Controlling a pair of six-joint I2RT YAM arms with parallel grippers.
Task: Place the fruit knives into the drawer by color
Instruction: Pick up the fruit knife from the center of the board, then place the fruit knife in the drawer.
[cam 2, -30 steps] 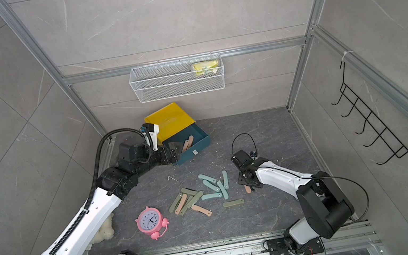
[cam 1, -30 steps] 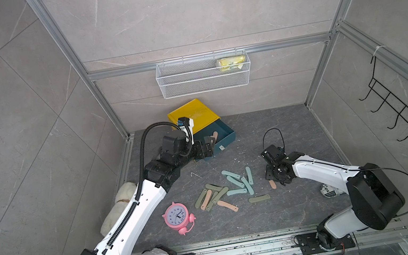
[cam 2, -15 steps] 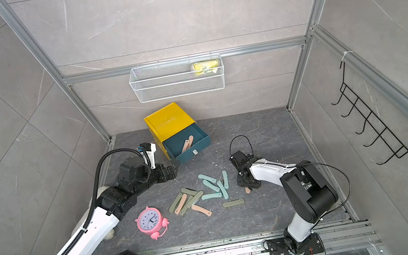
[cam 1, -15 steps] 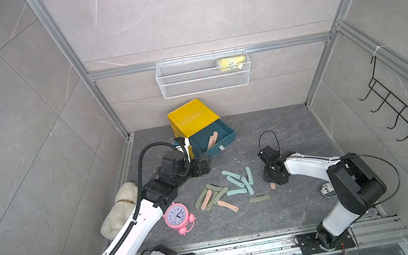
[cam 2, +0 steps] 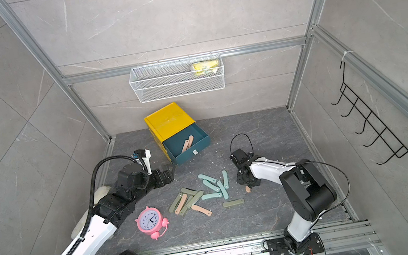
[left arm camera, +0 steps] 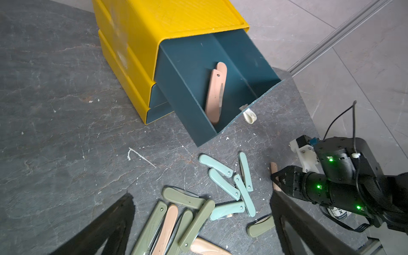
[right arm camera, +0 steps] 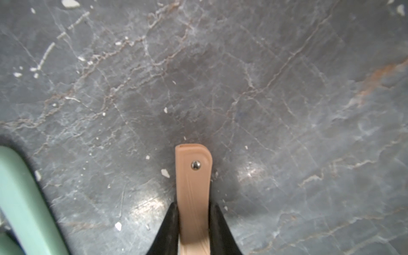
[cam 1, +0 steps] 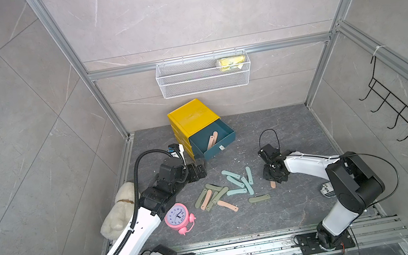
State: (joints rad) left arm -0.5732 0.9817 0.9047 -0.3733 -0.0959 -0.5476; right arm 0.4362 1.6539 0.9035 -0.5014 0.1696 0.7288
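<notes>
The right tool [right arm camera: 194, 206] clamps a pink knife [right arm camera: 193, 176] low over the bench [cam 1: 281, 126], its riveted end poking past the fingertips. Loose knives [cam 1: 228, 190] lie at its nine o'clock, the open drawer [cam 1: 225, 130] at eleven. The left tool [cam 1: 200, 171] gapes empty.

I see yellow chest [cam 1: 191, 117] at back, top drawer [cam 1: 223, 132] pulled out, two pink knives [cam 1: 212, 140] inside. Loose knives [cam 1: 231, 188] (green, teal, pink) scattered mid-floor. Right gripper [cam 1: 274, 178] low over lone pink knife [cam 1: 273, 184], only tip showing. Left gripper [cam 1: 200, 171] beside chest base. Pink clock [cam 1: 175, 217], plush toy [cam 1: 119, 207] near left arm. White wire basket [cam 1: 204, 86] on back wall.
</notes>
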